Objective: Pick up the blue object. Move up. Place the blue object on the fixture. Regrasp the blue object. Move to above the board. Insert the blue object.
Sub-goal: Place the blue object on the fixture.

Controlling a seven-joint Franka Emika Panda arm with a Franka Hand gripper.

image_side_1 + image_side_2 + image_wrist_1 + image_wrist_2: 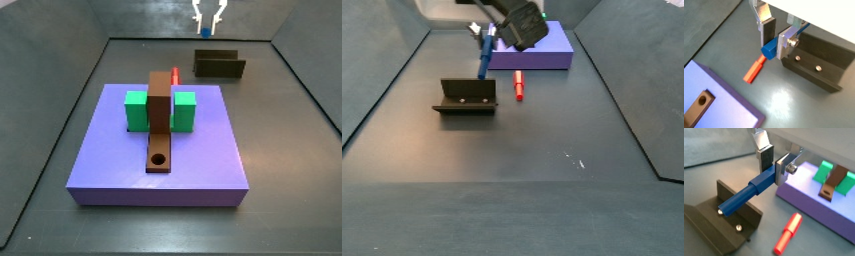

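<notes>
The pincer (776, 164) hung above the fixture (466, 96), its fingers (765, 154) clamped on one end of the blue object (748, 193), which slanted down with its free end over the fixture's raised back wall, seemingly so it could be set there for a fresh grip. The red peg (787, 233) lay on the floor between fixture and board (158, 160), untouched.

One gripper (773, 162), its two silver fingers clamped on the single blue peg (747, 193) above the floor. One red peg (787, 233) lies on the floor. One dark fixture (466, 96). One purple board (160, 150) carries two green blocks (136, 110) and one brown bar (160, 120) with one round hole.
</notes>
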